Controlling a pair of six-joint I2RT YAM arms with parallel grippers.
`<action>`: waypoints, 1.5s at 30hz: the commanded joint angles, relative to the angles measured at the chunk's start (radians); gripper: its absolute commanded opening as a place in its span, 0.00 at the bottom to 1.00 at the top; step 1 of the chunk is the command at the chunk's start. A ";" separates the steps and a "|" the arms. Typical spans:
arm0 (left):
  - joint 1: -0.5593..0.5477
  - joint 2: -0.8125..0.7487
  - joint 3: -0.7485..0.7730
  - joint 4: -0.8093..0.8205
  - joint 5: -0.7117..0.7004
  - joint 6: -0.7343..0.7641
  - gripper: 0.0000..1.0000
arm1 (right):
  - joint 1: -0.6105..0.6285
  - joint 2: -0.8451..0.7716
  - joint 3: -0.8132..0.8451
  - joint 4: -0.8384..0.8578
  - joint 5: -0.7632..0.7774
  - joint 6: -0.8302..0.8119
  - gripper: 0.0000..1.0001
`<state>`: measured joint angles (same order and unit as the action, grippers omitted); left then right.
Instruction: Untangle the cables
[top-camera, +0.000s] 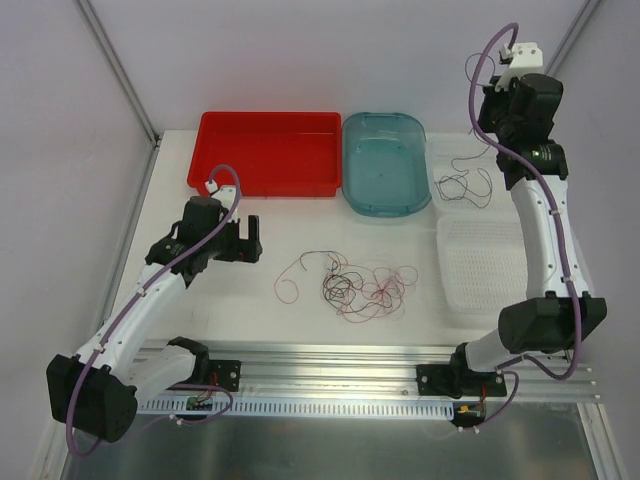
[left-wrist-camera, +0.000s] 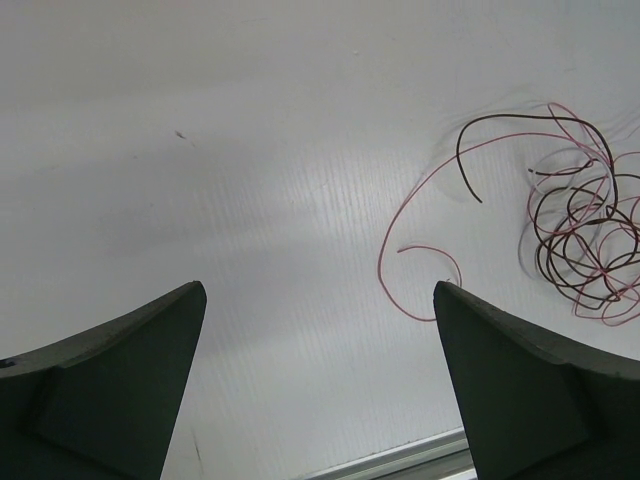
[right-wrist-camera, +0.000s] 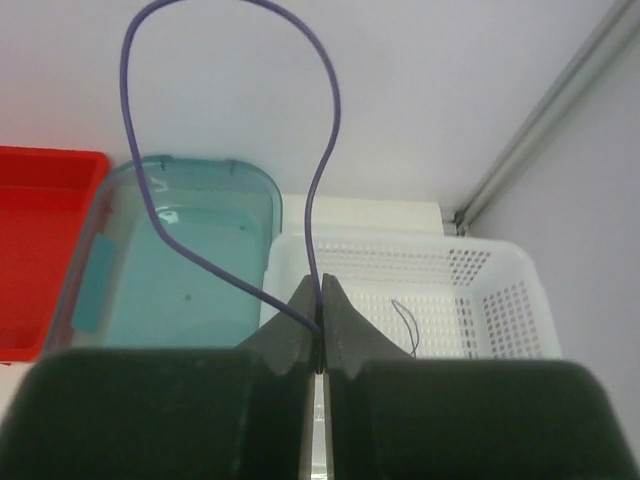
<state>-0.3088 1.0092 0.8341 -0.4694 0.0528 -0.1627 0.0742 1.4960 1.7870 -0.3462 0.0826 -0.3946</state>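
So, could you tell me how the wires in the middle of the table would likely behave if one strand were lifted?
Probably floppy: the wires lie in loose curls, so a lifted strand should sag. Likely very light, being hair-thin. The loops overlap, so pulling the red strand may drag the rest along.

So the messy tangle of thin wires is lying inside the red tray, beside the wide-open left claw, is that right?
Not quite: the top view shows the tangle lying on the table, in front of the red tray. The left claw is indeed wide open.
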 joint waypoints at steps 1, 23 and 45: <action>-0.007 -0.012 -0.016 0.040 -0.037 0.031 0.99 | -0.103 0.035 -0.090 0.136 -0.120 0.152 0.01; -0.007 -0.034 -0.032 0.038 0.038 0.017 0.99 | -0.392 0.232 -0.112 -0.108 -0.192 0.521 0.82; -0.176 0.095 0.003 0.112 0.237 -0.274 0.99 | 0.343 -0.517 -0.941 -0.255 -0.141 0.628 0.75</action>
<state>-0.4259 1.0904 0.8047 -0.4232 0.2985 -0.3340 0.3389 1.0348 0.9310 -0.6254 -0.1013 0.1516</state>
